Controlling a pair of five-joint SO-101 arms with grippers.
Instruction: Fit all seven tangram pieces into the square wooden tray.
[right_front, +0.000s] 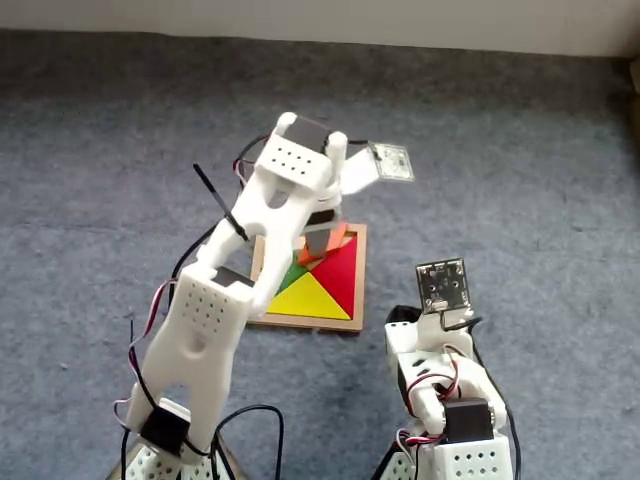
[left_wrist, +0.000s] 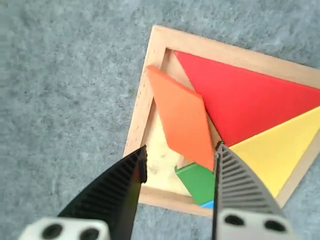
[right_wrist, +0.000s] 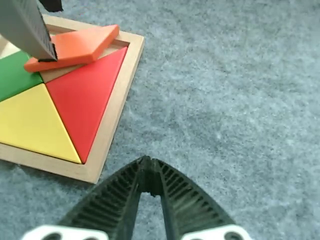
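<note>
Nearest the bases, my right gripper (right_wrist: 146, 167) hangs low over the grey carpet (right_wrist: 225, 75), jaws pinched together with nothing between them, just off one side of the tray (right_wrist: 112, 125). The right arm (right_front: 440, 390) is folded back, well apart from the pieces. Next out is the square wooden tray itself, flat on the carpet. The yellow triangle (right_wrist: 30, 120) is seated along the near edge, and the red triangle (right_wrist: 85, 95) is seated beside it, the two meeting along one long edge. The green piece (right_wrist: 12, 75) is down in the tray on the other side of yellow. I see a sliver of a blue piece (left_wrist: 207, 204) next to green; can't tell its shape. Farther back, the orange parallelogram (left_wrist: 182, 117) is not seated: it's tilted, one end propped up on the tray rim at the far corner, the other end down by green. Bare wood shows beside it. My left gripper (left_wrist: 180, 149) is over that low end, jaws wide, one fingertip (right_wrist: 30, 35) touching the orange piece, the other clear of it over bare tray floor.
</note>
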